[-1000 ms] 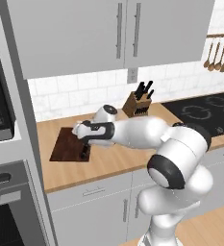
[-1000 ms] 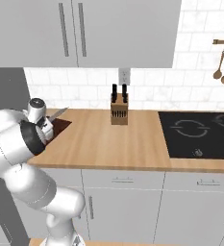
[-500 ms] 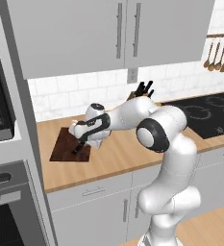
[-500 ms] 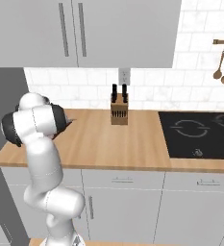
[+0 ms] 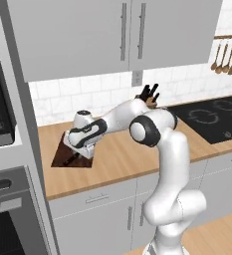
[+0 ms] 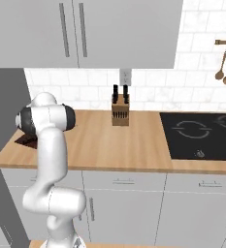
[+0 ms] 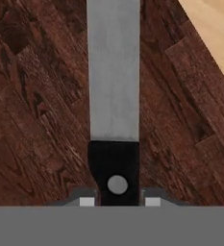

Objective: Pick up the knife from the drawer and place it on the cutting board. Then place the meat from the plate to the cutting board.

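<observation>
Currently my gripper is clamped on the knife by its black handle, blade toward 12 o'clock just above the cutting board. I should lower level, then release gently.

A dark reddish-brown cutting board, streaked with near-black wood grain, is seen close up from the hand view. A flat silver-grey blade and a black handle with one grey rivet are shown on the knife. Pale grey tips are displayed by the gripper at either side of the handle. A light tan wooden counter is pictured, along with a white tiled backsplash lined in faint grey. A tan knife block with black handles and a black cooktop marked with pale rings are also shown.
</observation>
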